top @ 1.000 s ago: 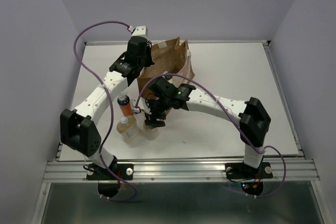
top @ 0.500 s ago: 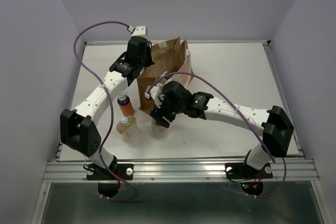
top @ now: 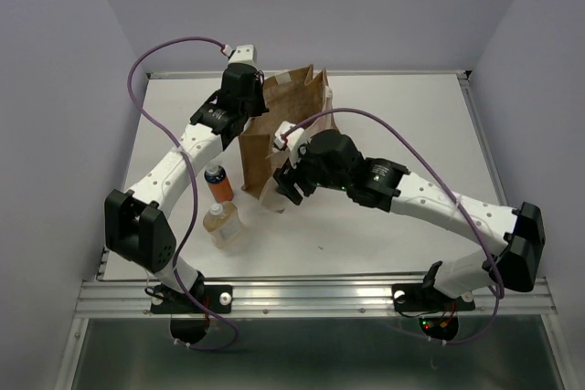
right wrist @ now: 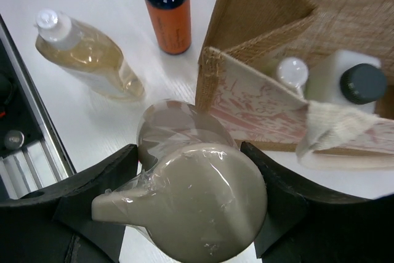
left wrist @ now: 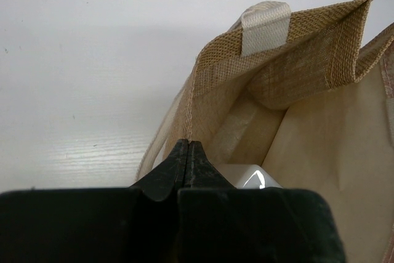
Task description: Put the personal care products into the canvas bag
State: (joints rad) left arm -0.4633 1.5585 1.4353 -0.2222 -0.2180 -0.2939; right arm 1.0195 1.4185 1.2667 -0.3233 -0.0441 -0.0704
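The bag (top: 291, 121) is tall and brown, of coarse woven cloth with creased sides, a white strap handle (left wrist: 265, 26) at its rim and a white-and-pink printed panel (right wrist: 255, 109) on its near face; it stands upright with its mouth open. There are five bottles. Two stand on the table (top: 411, 134) just left of the bag: an orange bottle (right wrist: 167, 20) with a dark blue cap, and nearer the arm bases an amber bottle (right wrist: 92, 60) with a white cap. Two are inside the bag: a translucent white bottle (right wrist: 360, 81) with a black cap, and beside it one showing only its round white cap (right wrist: 291, 72). The fifth, a beige bottle (right wrist: 197, 198), hangs in front of the bag's near corner, clamped between the fingers of the right claw (right wrist: 192, 180). The right arm stretches high over the table from the right, with its wrist at the bag's near face. The left arm reaches up along the bag's left side, and the left claw (left wrist: 188, 152) is pinched tight on the bag's rim at its far left corner.
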